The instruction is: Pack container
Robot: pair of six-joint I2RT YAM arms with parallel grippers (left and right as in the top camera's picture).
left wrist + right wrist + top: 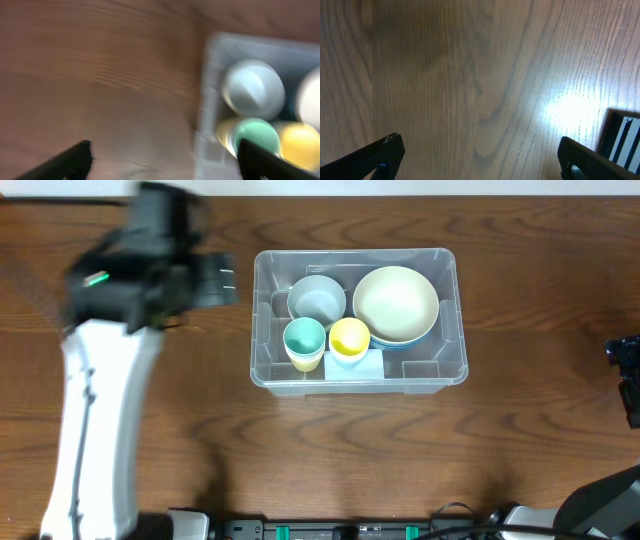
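Observation:
The container (357,252), a clear plastic bin, stands in the middle of the wooden table. Inside it are a grey bowl (317,298), a cream bowl (395,304), a teal cup (304,340) and a yellow cup (349,337). My left gripper (225,280) hovers just left of the bin, open and empty. The blurred left wrist view shows the left gripper (164,150) over bare wood, with the container (210,90) and the teal cup (255,135) to its right. My right gripper (625,365) sits at the far right edge, and in its wrist view the right gripper (480,142) is open over bare table.
A white label (365,365) shows on the bin's near side. The left arm's white link (95,430) crosses the table's left part. A dark slotted object (620,135) sits at the right edge of the right wrist view.

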